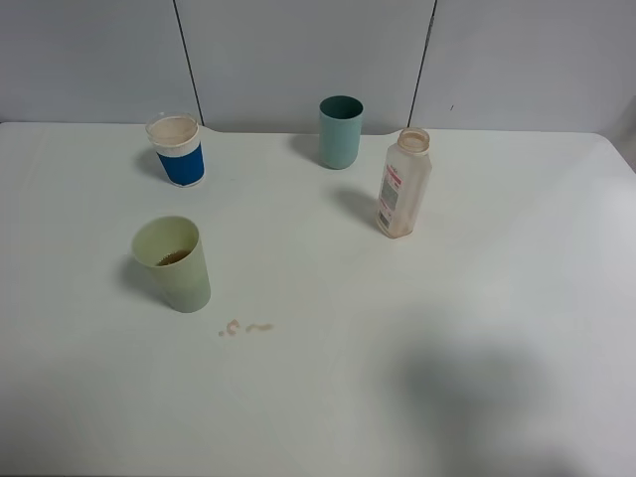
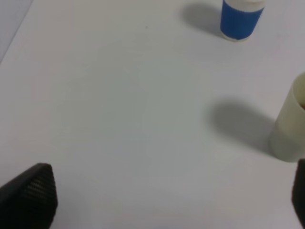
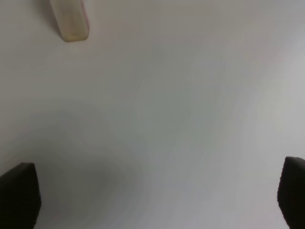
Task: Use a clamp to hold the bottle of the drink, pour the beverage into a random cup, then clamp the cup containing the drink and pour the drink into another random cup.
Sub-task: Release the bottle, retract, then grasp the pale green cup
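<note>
The left pincer (image 2: pixel 164 195) gapes wide, empty, near the yellow-green cup (image 2: pixel 288 124). The right pincer (image 3: pixel 156 193) likewise, well apart from the bottle (image 3: pixel 71 19).

On my white table (image 1: pixel 477 328) I see a blue-and-white cup (image 1: pixel 178 151) far left, teal cup (image 1: pixel 340 132) far centre, bottle (image 1: pixel 403 184) upright to its right, yellow-green cup (image 1: pixel 174 265) nearer left, brownish drops (image 1: pixel 243 327) beside it.
</note>
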You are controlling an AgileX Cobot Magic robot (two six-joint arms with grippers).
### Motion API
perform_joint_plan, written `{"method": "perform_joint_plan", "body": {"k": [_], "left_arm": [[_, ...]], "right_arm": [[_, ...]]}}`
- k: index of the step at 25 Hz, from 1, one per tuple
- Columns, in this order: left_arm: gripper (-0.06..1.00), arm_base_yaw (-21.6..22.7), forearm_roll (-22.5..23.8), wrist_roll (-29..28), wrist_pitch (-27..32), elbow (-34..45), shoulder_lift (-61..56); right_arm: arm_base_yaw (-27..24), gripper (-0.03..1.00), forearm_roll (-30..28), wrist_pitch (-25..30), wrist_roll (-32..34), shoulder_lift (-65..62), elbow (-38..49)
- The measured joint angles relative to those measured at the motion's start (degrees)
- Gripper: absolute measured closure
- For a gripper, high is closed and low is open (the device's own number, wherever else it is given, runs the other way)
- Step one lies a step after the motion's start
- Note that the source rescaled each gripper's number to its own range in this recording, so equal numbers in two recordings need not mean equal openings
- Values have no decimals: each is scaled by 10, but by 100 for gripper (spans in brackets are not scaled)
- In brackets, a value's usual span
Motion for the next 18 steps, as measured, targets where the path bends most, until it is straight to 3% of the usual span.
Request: {"method": "perform_joint_plan", "body": {"k": [18], "left_arm": [[-6, 0, 0, 0, 0, 0, 0]], "right_arm": [[0, -3, 0, 0, 0, 0, 0]]}}
